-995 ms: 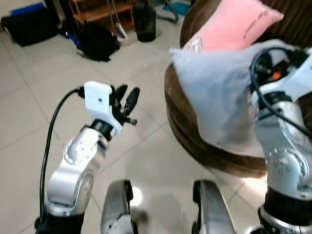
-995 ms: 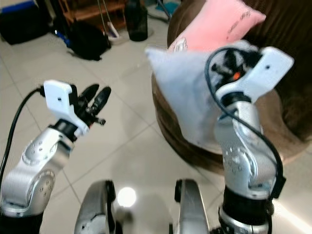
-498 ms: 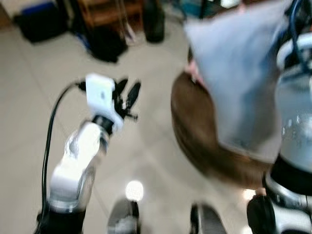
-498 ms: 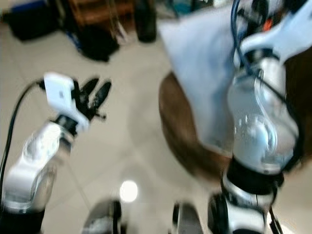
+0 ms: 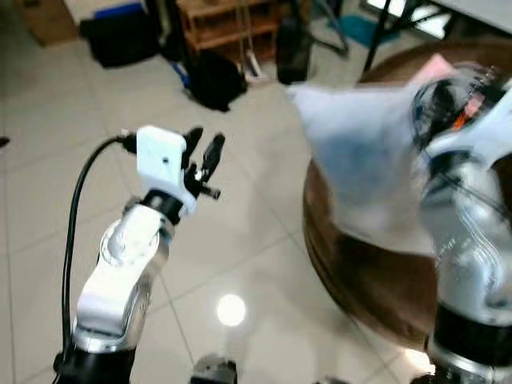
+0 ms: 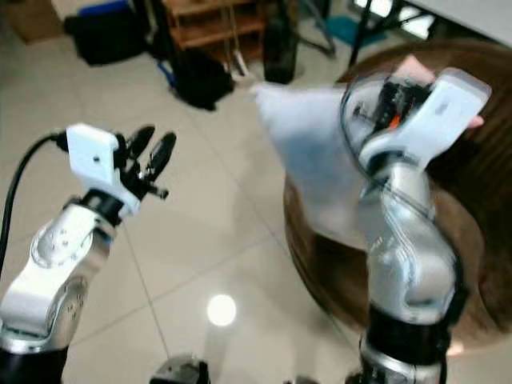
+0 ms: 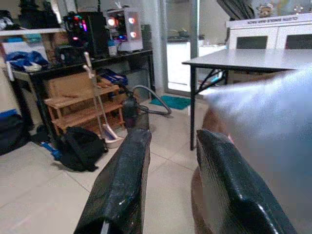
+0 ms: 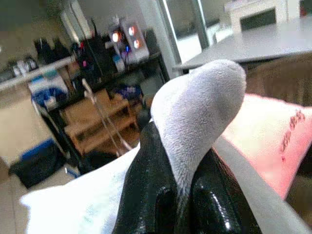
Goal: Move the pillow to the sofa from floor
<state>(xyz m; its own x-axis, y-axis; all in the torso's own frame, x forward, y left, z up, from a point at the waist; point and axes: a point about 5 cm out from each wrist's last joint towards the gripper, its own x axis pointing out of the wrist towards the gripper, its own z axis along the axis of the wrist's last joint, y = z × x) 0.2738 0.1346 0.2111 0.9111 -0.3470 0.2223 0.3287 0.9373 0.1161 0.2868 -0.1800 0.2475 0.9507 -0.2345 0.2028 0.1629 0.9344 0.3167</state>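
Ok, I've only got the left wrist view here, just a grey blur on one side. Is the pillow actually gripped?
Observer: Yes. The right gripper is shut on a corner of the grey pillow, seen in the right wrist view.
Operator: Is it over the sofa?
Observer: It hangs above the brown sofa's front edge, off the floor.
Operator: Anything already there?
Observer: A pink pillow lies on the sofa behind it.
Operator: And my left side?
Observer: The left gripper is open and raised above the tiled floor.
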